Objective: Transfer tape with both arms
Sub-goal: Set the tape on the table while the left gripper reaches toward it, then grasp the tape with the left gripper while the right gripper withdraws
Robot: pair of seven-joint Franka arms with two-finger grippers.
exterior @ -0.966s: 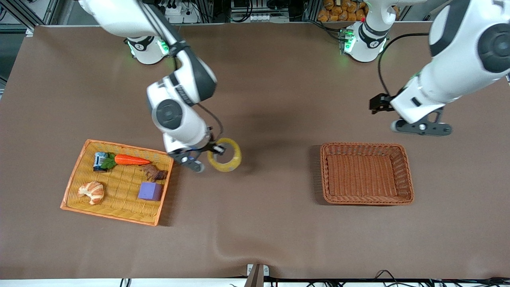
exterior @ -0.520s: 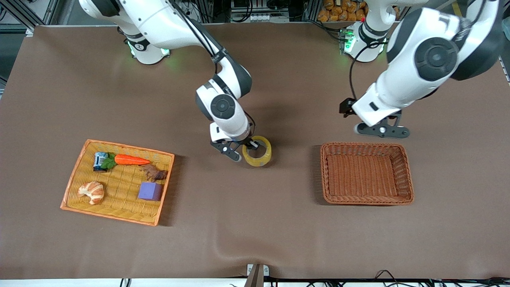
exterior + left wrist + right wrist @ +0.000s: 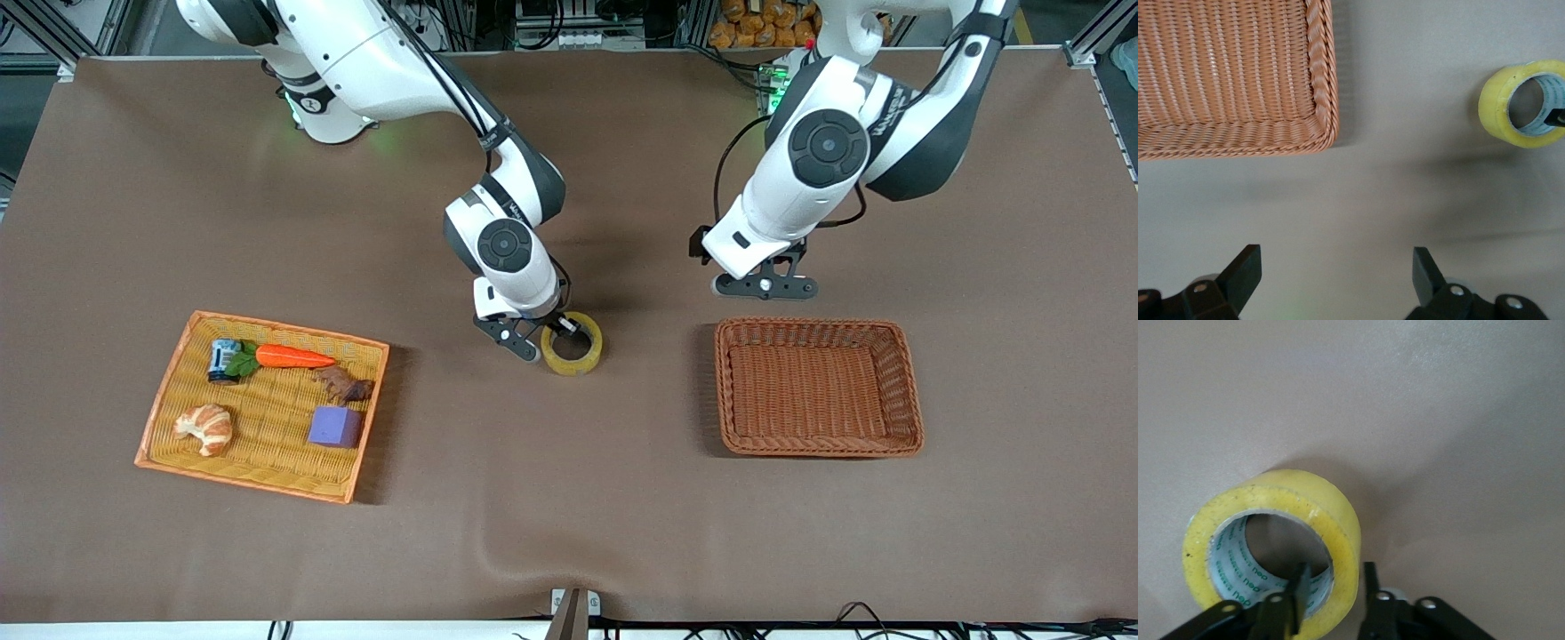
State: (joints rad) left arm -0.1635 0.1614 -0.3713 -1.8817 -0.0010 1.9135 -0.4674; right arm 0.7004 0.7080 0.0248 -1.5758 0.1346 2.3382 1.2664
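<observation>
The tape point(image 3: 572, 357), a yellowish ring, is down at the table surface near the middle, between the two baskets. My right gripper point(image 3: 553, 336) is opening around its wall, with one finger in the hole and one outside. The right wrist view shows the tape point(image 3: 1331, 513) with the right gripper point(image 3: 1335, 577) astride its wall. My left gripper point(image 3: 765, 286) is open and empty, over bare table beside the brown basket's rim. The left wrist view shows the open left gripper point(image 3: 1338, 267) and, farther off, the tape point(image 3: 1495, 100).
An empty brown wicker basket point(image 3: 818, 324) stands toward the left arm's end; its corner point(image 3: 1325, 80) shows in the left wrist view. An orange basket point(image 3: 242, 478) toward the right arm's end holds a carrot point(image 3: 293, 356), croissant point(image 3: 204, 428), purple cube point(image 3: 335, 427) and small items.
My right arm carried the tape from beside the orange basket toward the table's middle and lowered it. My left arm swung in from its end of the table toward the middle.
</observation>
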